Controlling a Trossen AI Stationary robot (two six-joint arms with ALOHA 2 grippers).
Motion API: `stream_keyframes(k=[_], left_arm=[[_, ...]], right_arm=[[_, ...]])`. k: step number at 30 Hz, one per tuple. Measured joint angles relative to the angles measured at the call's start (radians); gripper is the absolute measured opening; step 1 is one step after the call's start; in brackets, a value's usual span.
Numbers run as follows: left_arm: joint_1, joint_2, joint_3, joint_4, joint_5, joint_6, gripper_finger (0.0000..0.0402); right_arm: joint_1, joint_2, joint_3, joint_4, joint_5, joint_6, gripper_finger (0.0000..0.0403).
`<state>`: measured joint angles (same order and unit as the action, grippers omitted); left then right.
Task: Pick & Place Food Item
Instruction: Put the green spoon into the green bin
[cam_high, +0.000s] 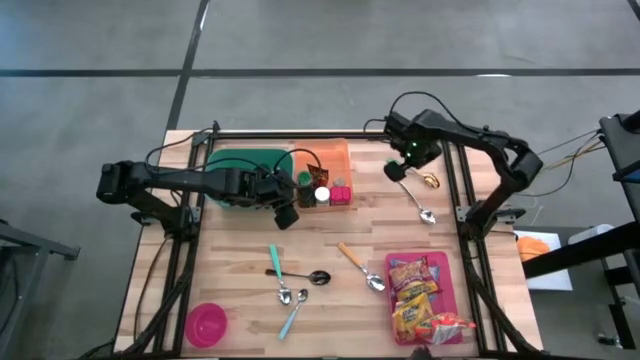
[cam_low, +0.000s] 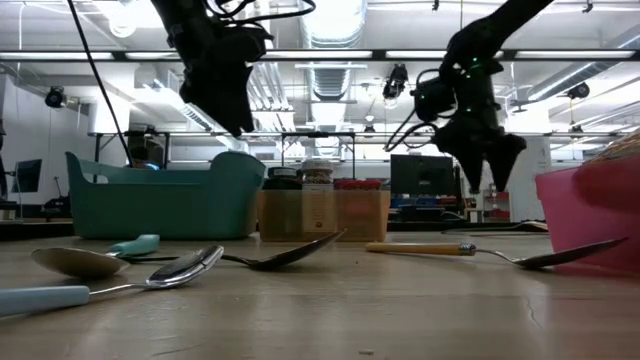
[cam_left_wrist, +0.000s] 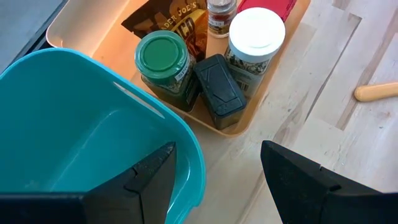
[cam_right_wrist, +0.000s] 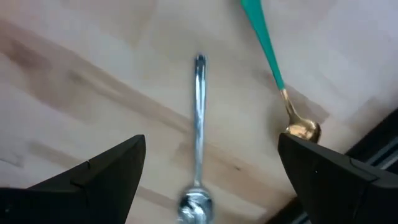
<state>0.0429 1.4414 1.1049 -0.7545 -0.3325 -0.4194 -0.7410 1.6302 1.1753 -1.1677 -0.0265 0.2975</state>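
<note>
Standing here watching, and honestly the job looks like it's barely begun. The food packets (cam_high: 420, 300) all sit in the pink tray (cam_high: 455, 270) at the near right of the table (cam_high: 240, 300), well away from the orange bin (cam_high: 335, 155), and neither arm has one. The right gripper (cam_high: 396, 172) hangs just right of that orange bin, pointing down over a silver spoon (cam_right_wrist: 198, 130) and a teal-handled spoon with a gold bowl (cam_right_wrist: 273, 68), fingers spread wide with nothing between them. The left gripper (cam_high: 285, 212) hovers at the orange bin's left edge, right where the teal basket (cam_left_wrist: 74, 118) meets it, fingers partly apart and also empty. The teal basket looks bare inside from the wrist camera. So by my reckoning nothing is picked or placed yet; which packet goes where I can't tell, but the whole grab-and-carry is left to do. As for writing: the brown bag (cam_left_wrist: 180, 22) in the orange bin reads something like "DER JOE'S", cut off at its edge. The green-lidded jar (cam_left_wrist: 161, 59), white-lidded jar (cam_left_wrist: 256, 31) and dark box (cam_left_wrist: 217, 87) beside it show no text I can read, and the packet labels are too small.
</note>
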Motion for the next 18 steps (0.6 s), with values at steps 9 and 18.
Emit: stream_keyframes(k=[9,18], left_arm=[[0.0,0.0,0.0,0.018,0.0,0.0,0.0236],[0.0,0.0,0.0,0.018,0.0,0.005,0.0236]], right_arm=[[-0.025,0.096,0.244,-0.049,-0.054,-0.021,0.0363],[-0.159,0.126,0.29,-0.294,-0.023,-0.087,0.0363]])
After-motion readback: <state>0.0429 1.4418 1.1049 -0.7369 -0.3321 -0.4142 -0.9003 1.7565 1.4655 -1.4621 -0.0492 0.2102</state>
